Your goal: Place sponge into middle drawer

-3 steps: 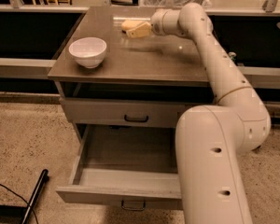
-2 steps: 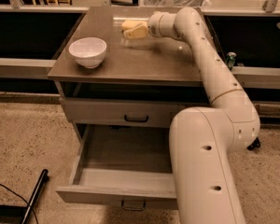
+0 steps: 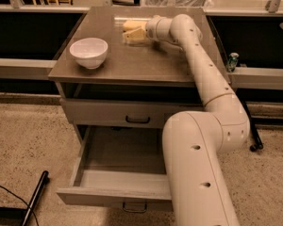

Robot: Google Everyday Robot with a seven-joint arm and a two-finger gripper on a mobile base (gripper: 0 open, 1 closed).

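Observation:
My gripper [image 3: 132, 31] is at the far middle of the cabinet top [image 3: 146, 65], low over the surface, with my arm reaching in from the right. The tip is all pale yellow, and I cannot pick out the sponge from it. The middle drawer [image 3: 115, 157] is pulled out below the top. Its grey floor and side walls show, and its narrow front panel has a small dark loop handle [image 3: 134, 207]. Nothing lies on the part of the floor I can see. My arm's big lower link covers the drawer's right side.
A white bowl [image 3: 88, 52] stands on the left of the cabinet top, apart from the gripper. The top drawer [image 3: 108, 114] is shut. A black bar [image 3: 35, 197] lies on the floor at the lower left. A railing runs behind the cabinet.
The gripper has moved slightly to the left and towards me over the cabinet top. The arm's elbow has swung a little. The bowl and the drawer have not moved.

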